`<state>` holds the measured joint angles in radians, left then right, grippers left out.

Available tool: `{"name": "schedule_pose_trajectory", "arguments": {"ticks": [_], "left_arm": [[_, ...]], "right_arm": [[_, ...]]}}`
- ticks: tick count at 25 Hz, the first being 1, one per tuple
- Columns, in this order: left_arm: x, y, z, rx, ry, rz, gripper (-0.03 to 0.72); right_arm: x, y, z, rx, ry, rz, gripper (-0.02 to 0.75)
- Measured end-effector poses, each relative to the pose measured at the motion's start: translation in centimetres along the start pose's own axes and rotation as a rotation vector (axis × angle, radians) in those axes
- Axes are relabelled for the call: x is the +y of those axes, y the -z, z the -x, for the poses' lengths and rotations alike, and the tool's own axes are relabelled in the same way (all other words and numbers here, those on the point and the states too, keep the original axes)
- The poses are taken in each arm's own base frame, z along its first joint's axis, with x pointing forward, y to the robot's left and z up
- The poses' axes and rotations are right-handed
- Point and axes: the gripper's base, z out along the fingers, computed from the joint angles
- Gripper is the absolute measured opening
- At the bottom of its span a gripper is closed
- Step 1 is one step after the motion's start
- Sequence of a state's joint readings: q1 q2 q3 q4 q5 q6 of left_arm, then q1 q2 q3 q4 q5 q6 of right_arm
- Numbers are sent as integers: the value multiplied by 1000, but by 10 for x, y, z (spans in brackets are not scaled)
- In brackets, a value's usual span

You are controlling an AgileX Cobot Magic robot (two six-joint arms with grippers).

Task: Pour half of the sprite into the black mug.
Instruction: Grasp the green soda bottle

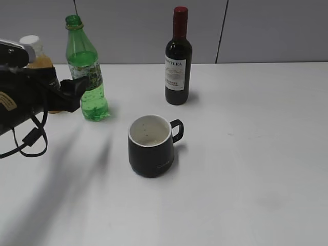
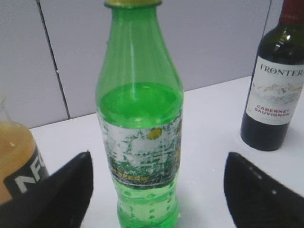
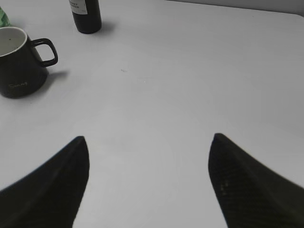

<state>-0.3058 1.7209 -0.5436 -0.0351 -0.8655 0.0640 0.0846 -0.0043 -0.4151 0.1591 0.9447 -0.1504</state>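
Note:
The sprite [image 1: 88, 72] is a tall green bottle standing upright at the back left of the table; it fills the middle of the left wrist view [image 2: 140, 118]. My left gripper [image 2: 156, 190] is open, its fingers wide apart on either side of the bottle's lower part and not touching it; in the exterior view it [image 1: 77, 92] sits just left of the bottle. The black mug [image 1: 150, 146] stands upright in the middle, handle to the right, also in the right wrist view [image 3: 19, 64]. My right gripper [image 3: 148, 180] is open and empty over bare table.
A dark wine bottle [image 1: 178, 59] with a red cap stands behind the mug; it also shows in the left wrist view [image 2: 275, 85]. An orange juice bottle [image 1: 36, 54] with a white cap stands behind my left arm. The white table [image 1: 246, 169] spreads to the right.

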Motion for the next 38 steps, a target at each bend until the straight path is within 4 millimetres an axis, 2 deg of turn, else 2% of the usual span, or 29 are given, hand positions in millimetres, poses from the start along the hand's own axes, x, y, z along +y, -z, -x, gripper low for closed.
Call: {"name": "schedule_pose_trajectory", "arguments": {"ticks": [9,29,38], "left_arm": [[1,-24,-6,-9,18,21,668],[-1,-98,-38,-1,29,32,668],[0,-110,-43,-25,43,51,648]], "right_arm": [[0,0,0,0,0,0,592],[0,0,0,0,0,0,592],[0,0,0,0,-1,0,593]]}}
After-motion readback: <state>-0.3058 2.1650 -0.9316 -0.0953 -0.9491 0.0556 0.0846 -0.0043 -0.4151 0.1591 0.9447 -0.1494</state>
